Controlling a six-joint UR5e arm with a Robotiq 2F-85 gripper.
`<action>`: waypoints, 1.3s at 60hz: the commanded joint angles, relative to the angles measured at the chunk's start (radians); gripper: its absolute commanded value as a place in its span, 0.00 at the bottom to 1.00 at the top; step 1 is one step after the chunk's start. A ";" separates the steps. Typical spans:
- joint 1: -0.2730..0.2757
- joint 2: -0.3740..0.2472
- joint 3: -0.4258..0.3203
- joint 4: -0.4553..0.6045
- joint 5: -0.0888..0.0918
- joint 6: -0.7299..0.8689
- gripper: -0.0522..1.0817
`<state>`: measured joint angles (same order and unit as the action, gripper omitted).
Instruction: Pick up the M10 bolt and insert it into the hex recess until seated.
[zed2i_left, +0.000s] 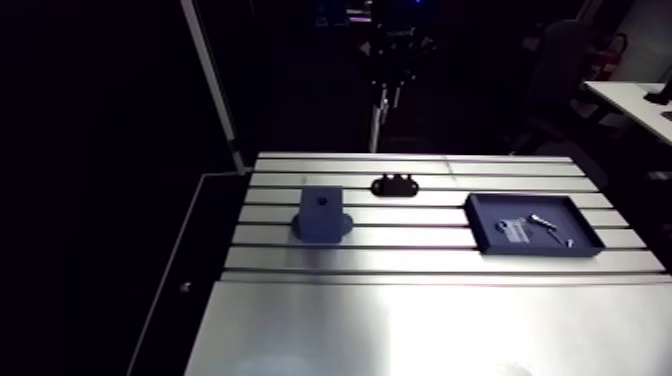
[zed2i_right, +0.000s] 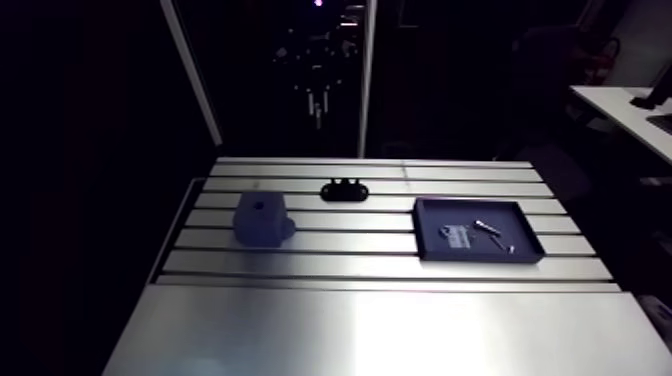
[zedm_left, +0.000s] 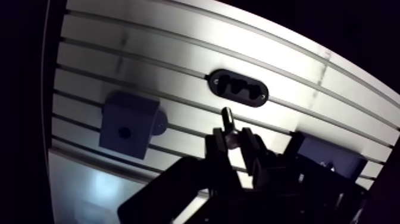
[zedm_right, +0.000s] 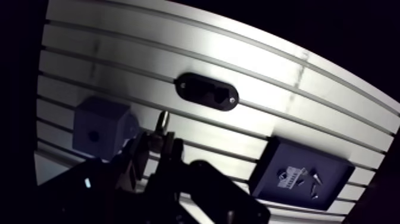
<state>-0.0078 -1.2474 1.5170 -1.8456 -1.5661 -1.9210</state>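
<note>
In the wrist view my gripper (zedm_left: 232, 138) is shut on the M10 bolt (zedm_left: 227, 116), whose shank sticks out past the fingertips. It hangs well above the table. Ahead of the bolt lies a black oval fixture (zedm_left: 239, 87) with raised posts on its top. To one side of the gripper stands a blue block (zedm_left: 128, 124) with a round hole in its upper face. The arm view shows the block (zed2i_left: 322, 213) at mid-table and the black fixture (zed2i_left: 395, 185) behind it. There the gripper (zed2i_left: 392, 55) is only a dim shape above the table's far edge.
A dark blue tray (zed2i_left: 580, 240) holding several small metal parts sits on the right of the slotted table (zed2i_left: 430, 330). A white post (zed2i_left: 210, 80) rises at the back-left corner. The table's near half is smooth plate.
</note>
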 joint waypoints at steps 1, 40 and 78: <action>0.046 -0.011 -0.012 0.073 0.000 -0.178 0.71; 0.173 0.000 0.008 0.075 -0.023 -0.189 0.71; 0.210 0.001 0.075 0.049 -0.051 -0.178 0.72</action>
<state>0.1939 -1.2484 1.5812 -1.7889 -1.6166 -2.0989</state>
